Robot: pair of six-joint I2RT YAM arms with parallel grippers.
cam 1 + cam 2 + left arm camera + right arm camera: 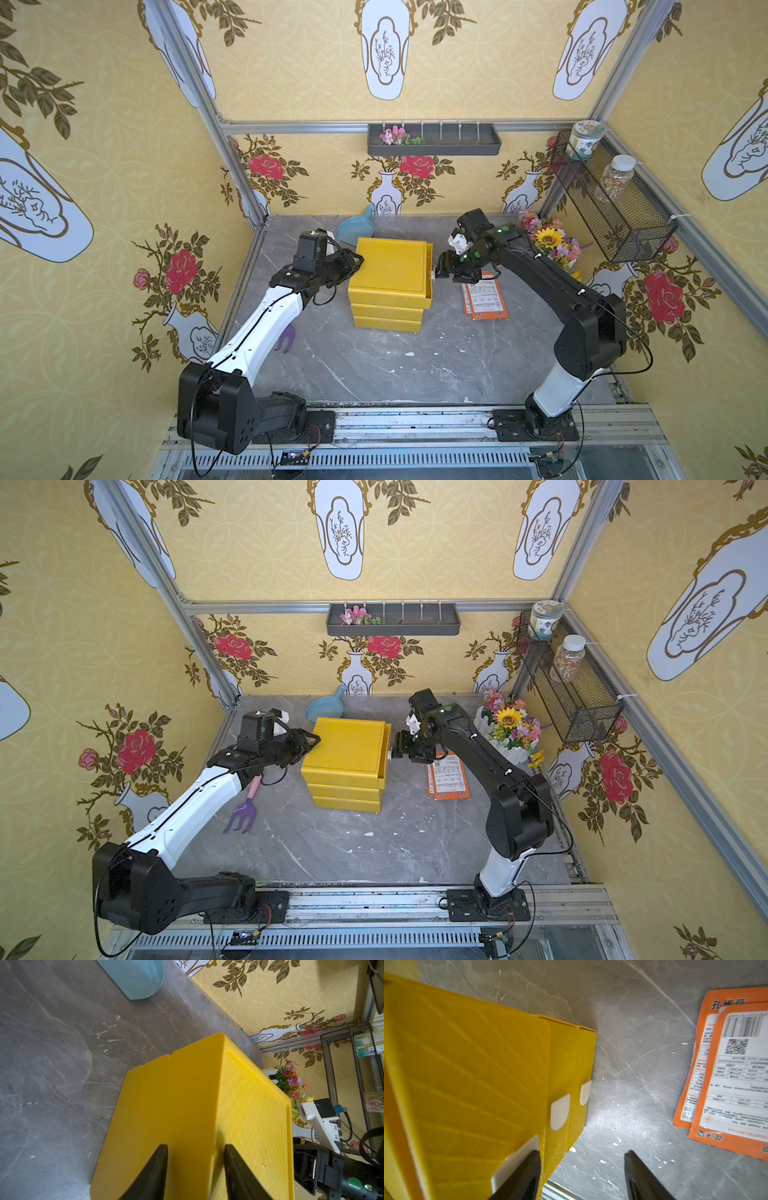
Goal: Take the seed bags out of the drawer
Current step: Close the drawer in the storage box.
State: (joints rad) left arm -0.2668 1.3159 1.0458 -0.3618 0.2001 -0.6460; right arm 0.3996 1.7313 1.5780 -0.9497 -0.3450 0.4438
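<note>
The seed bags lie on the grey worktop, two orange-edged packets overlapping each other with their white printed backs up, at about 3 o'clock from the yellow drawer unit and apart from it. The unit stands mid-worktop with three drawers facing 3 o'clock. Its top drawer stands slightly out from the two below. The right gripper is at that drawer's front with its jaws spread wide and nothing between them. One finger is at the drawer's white handle tab and the other hangs over bare worktop; the seed bags lie just beyond it. The left gripper is at the unit's 9 o'clock side, up at the top edge. Its jaws are parted, one over the side face and one over the lid, with the edge between them. A blue scoop lies at 11 o'clock from the unit. A purple hand rake lies at 8 o'clock and a pot of flowers stands at 2 o'clock.
</note>
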